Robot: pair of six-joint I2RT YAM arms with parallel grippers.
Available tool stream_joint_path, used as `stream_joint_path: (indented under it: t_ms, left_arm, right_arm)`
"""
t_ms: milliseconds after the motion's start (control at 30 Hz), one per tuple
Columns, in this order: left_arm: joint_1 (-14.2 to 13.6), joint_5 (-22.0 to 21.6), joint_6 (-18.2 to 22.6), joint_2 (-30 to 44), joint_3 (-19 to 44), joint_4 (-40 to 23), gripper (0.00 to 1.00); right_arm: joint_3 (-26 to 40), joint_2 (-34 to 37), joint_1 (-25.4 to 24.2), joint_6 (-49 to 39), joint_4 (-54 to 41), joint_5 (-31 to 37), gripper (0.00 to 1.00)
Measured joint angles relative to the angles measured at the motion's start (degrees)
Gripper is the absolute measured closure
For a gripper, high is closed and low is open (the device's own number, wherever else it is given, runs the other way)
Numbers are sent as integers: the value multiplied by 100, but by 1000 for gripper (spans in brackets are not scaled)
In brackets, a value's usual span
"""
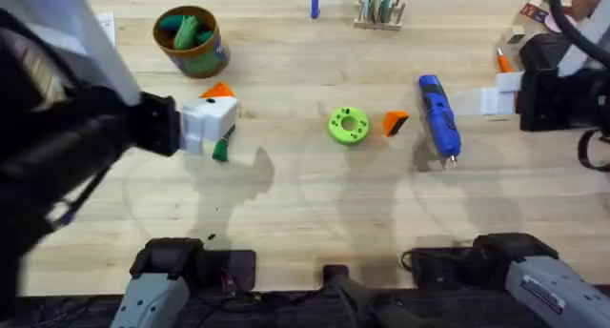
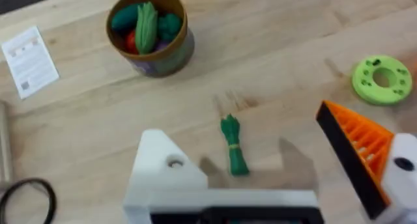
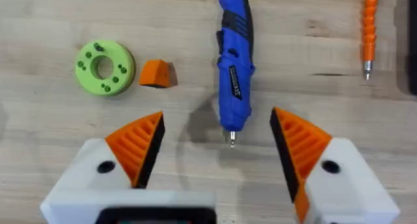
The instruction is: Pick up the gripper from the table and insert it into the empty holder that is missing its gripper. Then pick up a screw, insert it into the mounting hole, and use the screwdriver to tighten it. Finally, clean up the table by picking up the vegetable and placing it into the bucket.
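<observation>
Two arms show on my overhead feed. My left gripper (image 1: 212,128) hangs over the table's (image 1: 305,214) left part, its white fingers above the vegetable (image 1: 220,149). The bucket (image 1: 191,40) stands beyond it, toy greens inside. Mid-table lie the green disc (image 1: 348,124), the orange wedge (image 1: 395,123) just beside it, and the blue screwdriver (image 1: 439,116) to its right. My right gripper (image 1: 491,99) sits at the right edge.

From the left wrist, I see the left gripper (image 2: 273,165) spread wide: the empty holder (image 2: 163,168) is bare, the other finger wears an orange pad (image 2: 355,149), and the vegetable (image 2: 233,146) lies between them, untouched.

From the right wrist, the right gripper (image 3: 218,149) is released, both pads (image 3: 140,142) on, the screwdriver's tip between them.
</observation>
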Motion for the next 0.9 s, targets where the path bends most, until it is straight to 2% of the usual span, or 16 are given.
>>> stream_joint_path:
  t_ms: [167,333,633,900]
  left_arm:
    - [0,177,42,-400,-1120,1490,15]
    - [0,479,46,-999,-1997,2414,15]
    - [0,910,60,-2247,-2972,3157,15]
    - [0,1333,61,-2711,-3423,3489,15]
  right_arm:
    - [0,1,0,0,0,0,10]
    - [0,0,0,-17,0,0,10]
    - [0,-1,0,-19,0,0,10]
    - [0,-1,0,-20,-2,0,10]
